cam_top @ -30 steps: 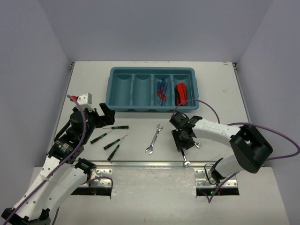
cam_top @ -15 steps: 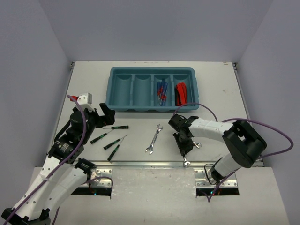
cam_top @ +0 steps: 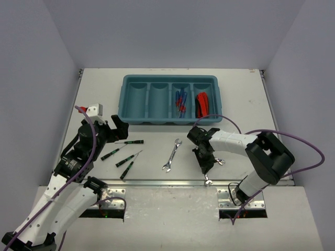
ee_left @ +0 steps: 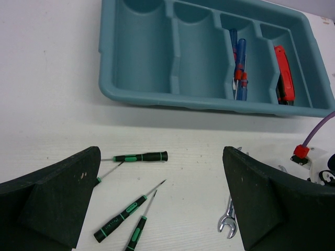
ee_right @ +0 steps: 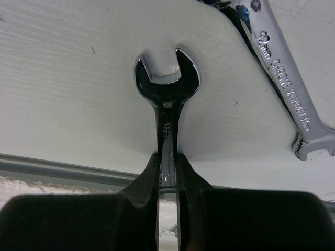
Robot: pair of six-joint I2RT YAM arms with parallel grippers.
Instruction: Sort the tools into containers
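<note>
My right fingers (ee_right: 144, 185) have just clamped onto the shank of the small wrench (ee_right: 166, 104), at the front edge of the counter (ee_right: 63, 78). It looks ready to lift toward the tray (cam_top: 168, 121). My left fingers (ee_left: 52, 193) hang spread.

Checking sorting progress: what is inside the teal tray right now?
The tray holds blue-handled screwdrivers in its third compartment from the left and red-and-black pliers in the rightmost. The two left compartments show bare plastic. Anything beneath the pliers is covered.
</note>
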